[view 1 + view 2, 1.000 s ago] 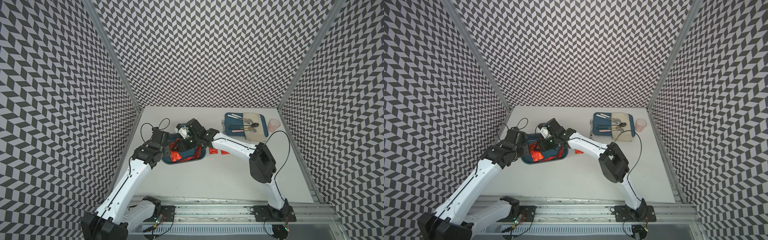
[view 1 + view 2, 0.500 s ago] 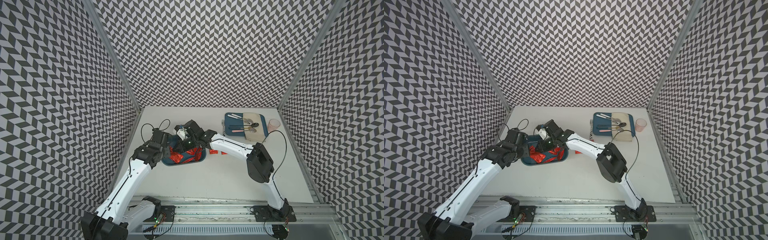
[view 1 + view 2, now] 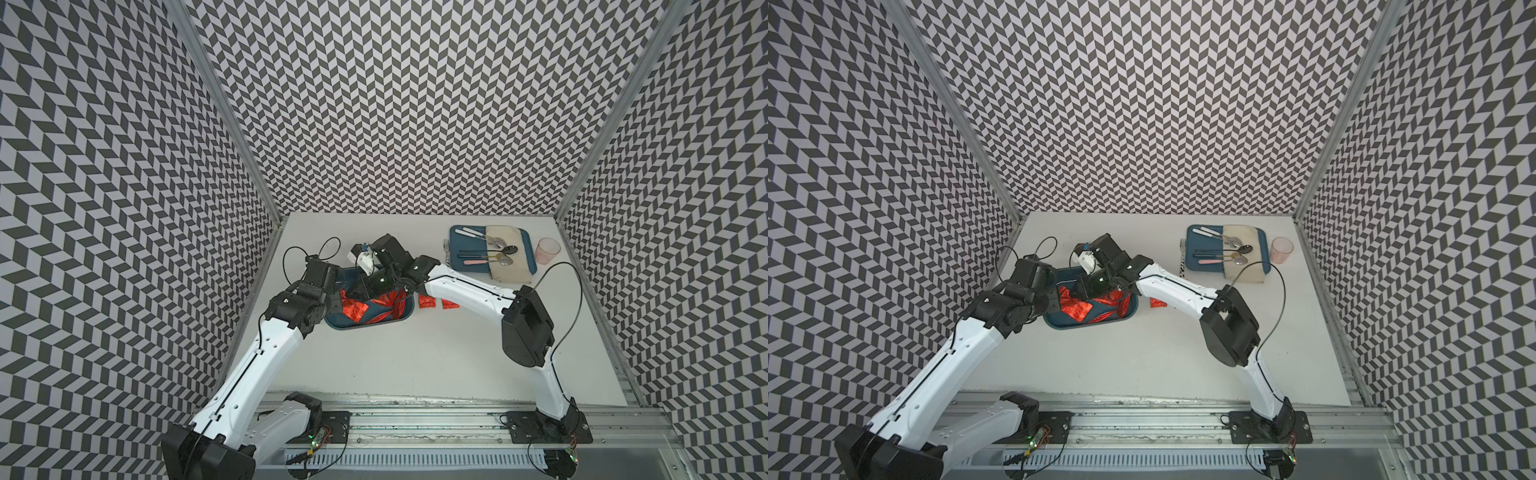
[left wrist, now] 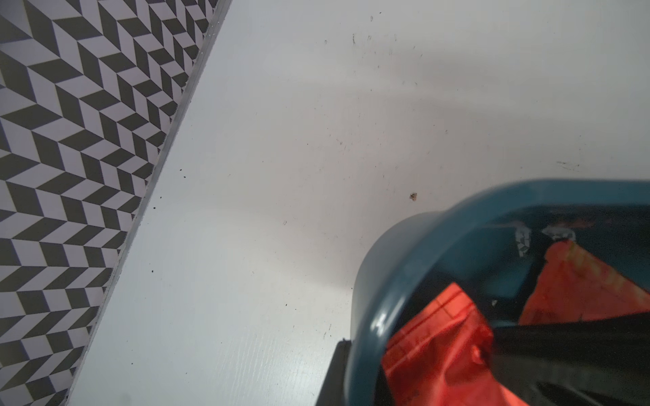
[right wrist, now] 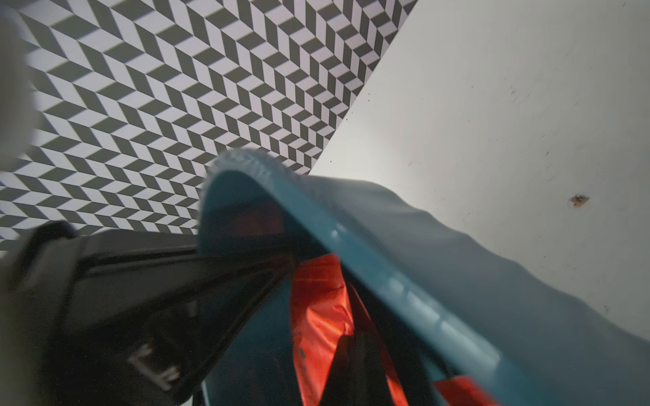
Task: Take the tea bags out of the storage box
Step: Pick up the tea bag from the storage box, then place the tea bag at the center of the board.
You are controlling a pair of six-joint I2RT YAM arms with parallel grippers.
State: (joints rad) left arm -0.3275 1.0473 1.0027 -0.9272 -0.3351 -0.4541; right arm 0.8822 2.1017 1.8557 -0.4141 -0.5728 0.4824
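Observation:
The dark teal storage box (image 3: 362, 329) (image 3: 1077, 323) lies left of the table's middle. Several red foil tea bags (image 3: 356, 312) (image 3: 1074, 311) lie inside it. Two more tea bags (image 3: 427, 301) (image 3: 1158, 302) rest on the table just right of the box. My left gripper (image 3: 332, 300) (image 4: 362, 379) is shut on the box's left wall, with the rim (image 4: 404, 281) between its fingers. My right gripper (image 3: 366, 291) (image 5: 355, 339) reaches down into the box from the right. Its dark fingers (image 5: 358, 372) are shut on a crinkled tea bag (image 5: 316, 316).
A flatter blue tray (image 3: 456, 249) with cutlery and a beige cloth sits at the back right, with a fork beside it. A pink cup (image 3: 547, 250) stands right of the tray. The patterned left wall (image 4: 70, 140) runs close to the box.
My right gripper has stayed about where it was in the box and closed on a tea bag. The left gripper still holds the box wall.

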